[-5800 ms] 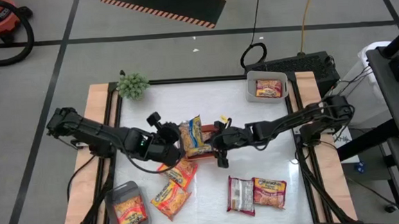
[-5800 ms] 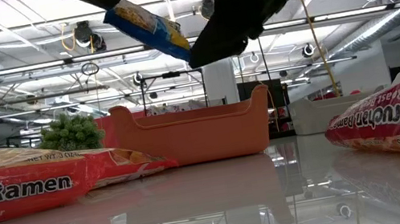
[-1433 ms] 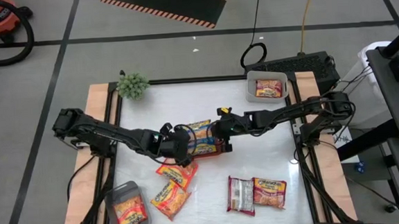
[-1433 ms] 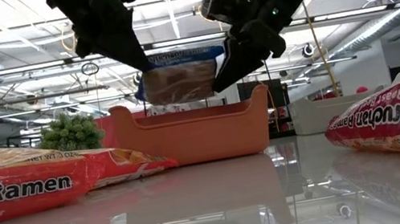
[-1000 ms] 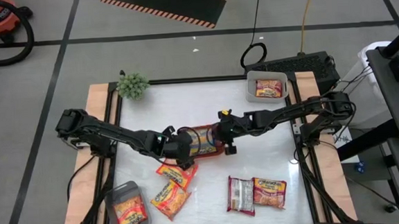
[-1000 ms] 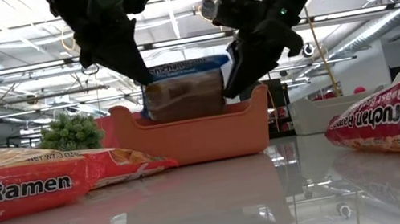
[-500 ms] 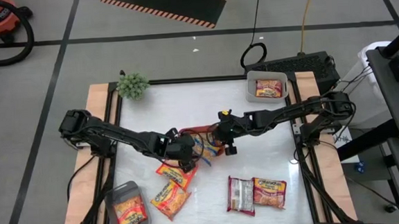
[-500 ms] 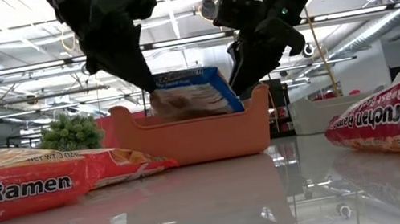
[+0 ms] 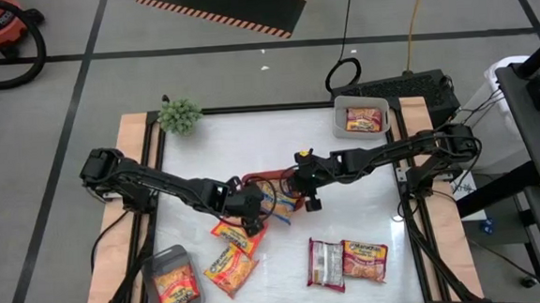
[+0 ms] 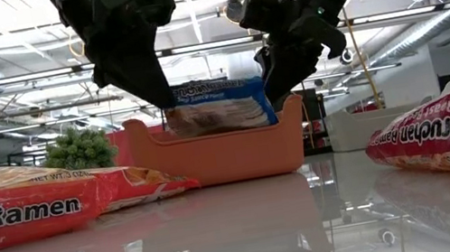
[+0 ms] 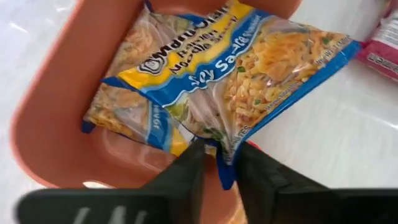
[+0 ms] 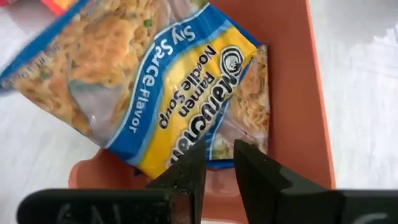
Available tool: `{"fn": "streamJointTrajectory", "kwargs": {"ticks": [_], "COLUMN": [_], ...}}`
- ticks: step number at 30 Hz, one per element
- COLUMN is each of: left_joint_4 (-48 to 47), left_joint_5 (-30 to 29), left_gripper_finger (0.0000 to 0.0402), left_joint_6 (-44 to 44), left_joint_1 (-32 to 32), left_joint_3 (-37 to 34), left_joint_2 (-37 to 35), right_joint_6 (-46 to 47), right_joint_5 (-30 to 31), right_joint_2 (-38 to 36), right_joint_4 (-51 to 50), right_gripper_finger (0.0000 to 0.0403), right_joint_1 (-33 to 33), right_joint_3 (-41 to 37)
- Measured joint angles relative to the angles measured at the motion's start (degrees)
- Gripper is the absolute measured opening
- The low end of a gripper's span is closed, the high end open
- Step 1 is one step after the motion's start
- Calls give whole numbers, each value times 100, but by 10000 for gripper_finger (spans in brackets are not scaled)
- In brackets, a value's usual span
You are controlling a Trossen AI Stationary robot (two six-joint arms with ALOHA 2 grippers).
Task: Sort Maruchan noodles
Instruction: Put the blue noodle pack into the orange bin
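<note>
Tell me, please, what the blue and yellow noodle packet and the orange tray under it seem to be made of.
The blue and yellow packet looks like thin glossy plastic film: it crinkles, shines, and clear parts show the noodles inside. The orange tray looks like moulded plastic with a smooth matte finish and rounded corners; silicone cannot be excluded.
</note>
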Motion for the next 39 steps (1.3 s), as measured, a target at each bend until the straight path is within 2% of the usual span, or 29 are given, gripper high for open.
{"fn": "streamJointTrajectory", "kwargs": {"ticks": [7,12,14,17,20,25,29,33,39], "left_joint_4": [-180,-663,-528,-243,473,1669,2403,2715,2766], "left_joint_5": [283,-180,-309,-320,-318,-315,-161,523,592], "left_gripper_finger": [152,173,180,181,181,181,181,181,153], "left_joint_6": [528,655,736,1032,1542,2548,3011,3129,3077], "left_joint_1": [-265,-443,-472,-583,-739,-915,-924,-828,-533], "left_joint_3": [0,-8,4,-7,11,13,4,4,1], "left_joint_2": [-105,-159,-199,-319,-339,-58,322,698,1052], "right_joint_6": [-31,-74,-91,-206,-481,-509,-197,-64,-103], "right_joint_5": [0,1,4,14,119,741,778,779,779], "right_joint_2": [0,-2,-1,-50,-287,-1222,-1924,-2413,-2788], "right_joint_4": [-10,-20,-38,-60,-241,-867,-1064,-1059,-989], "right_gripper_finger": [77,77,77,77,77,77,77,77,77], "right_joint_1": [4,4,4,4,6,4,8,106,155], "right_joint_3": [-2,-2,-2,-2,-4,-7,-7,-109,-402]}}
